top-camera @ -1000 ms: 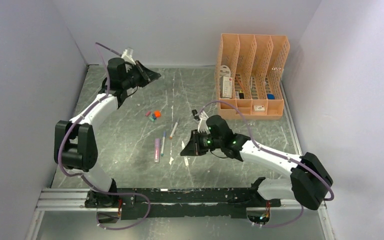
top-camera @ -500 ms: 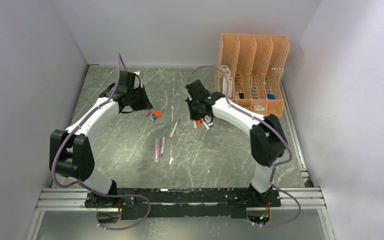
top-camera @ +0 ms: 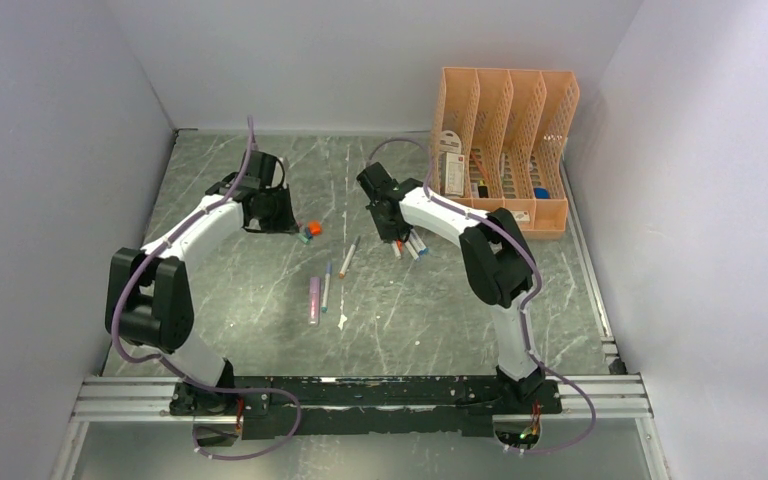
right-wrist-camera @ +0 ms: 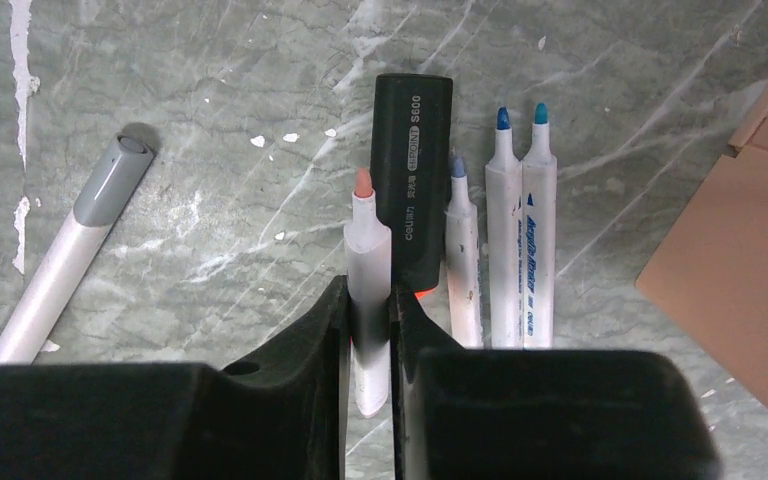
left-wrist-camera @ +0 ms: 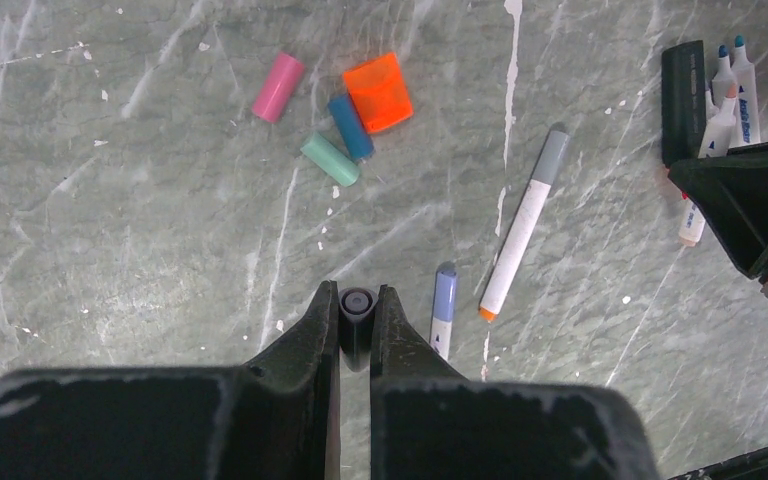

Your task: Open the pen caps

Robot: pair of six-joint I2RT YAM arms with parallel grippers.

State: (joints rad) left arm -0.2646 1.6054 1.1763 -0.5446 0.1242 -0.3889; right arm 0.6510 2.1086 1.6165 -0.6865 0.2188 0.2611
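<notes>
The right end effector (right-wrist-camera: 368, 298) pinches a slim white uncapped marker (right-wrist-camera: 365, 240), salmon nib pointing away, parallel beside the thick black marker (right-wrist-camera: 412, 180); the left end effector (left-wrist-camera: 357, 296) clamps a small greyish cap (left-wrist-camera: 357, 303).

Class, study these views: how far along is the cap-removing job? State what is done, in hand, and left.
Done: four loose caps lie grouped, and three bare-tipped pens lie beside the black marker. In hand: the left tool grips a small cap; the right tool grips an uncapped pen. Left: the grey-capped pen, the blue-capped pen and, seemingly, the highlighter.
</notes>
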